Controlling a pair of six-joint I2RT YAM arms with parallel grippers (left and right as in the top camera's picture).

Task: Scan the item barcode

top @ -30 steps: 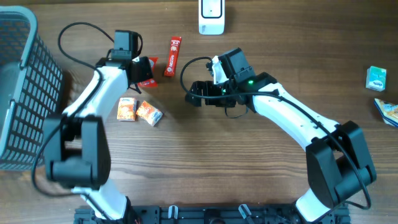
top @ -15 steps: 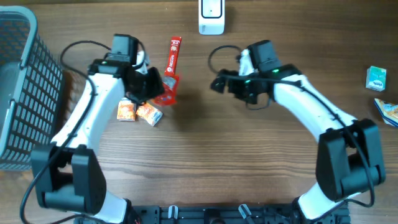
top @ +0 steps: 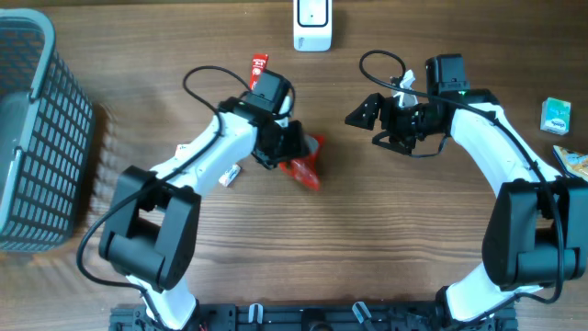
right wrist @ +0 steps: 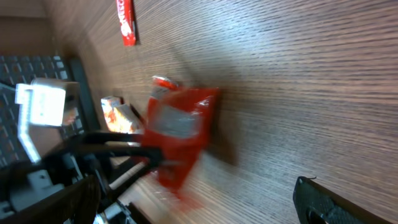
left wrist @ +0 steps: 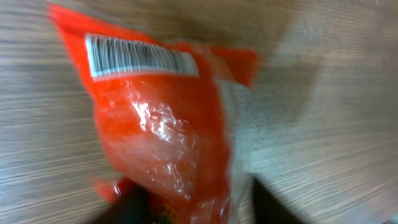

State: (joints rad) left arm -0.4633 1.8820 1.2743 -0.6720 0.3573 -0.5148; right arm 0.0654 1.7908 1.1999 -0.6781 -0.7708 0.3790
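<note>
Overhead view: a brown wood-grain desk (top: 386, 239) fills the picture, and only its surface is seen. One white scanner (top: 312, 26) stands at the far edge and serves as the landmark. Two arms are counted. One grey basket (top: 37, 138) is placed far to the left of the scanner. One red stick pack (top: 258, 64) lies just left of the scanner, partly covered by the left arm. One teal box (top: 555, 117) and one blue-edged packet (top: 574, 164) are found far to its right.

The red pouch (top: 308, 167) is seen straight in front of the scanner on the robot's side, well apart from it. Whether it rests on the desk cannot be told.

The left gripper (top: 294, 152) is set against the pouch from the left. Its jaws are blurred in every view, so hold or release cannot be told. The right gripper (top: 367, 124) is held to the right of the scanner, its jaws spread wide with nothing between them.

The barcode (left wrist: 140, 59) is shown only by the left wrist view, on a white strip across the pouch's top. Orange sachets (right wrist: 118, 112) – two, it appears – are shown best by the right wrist view; from overhead they are largely hidden beneath the left arm.
</note>
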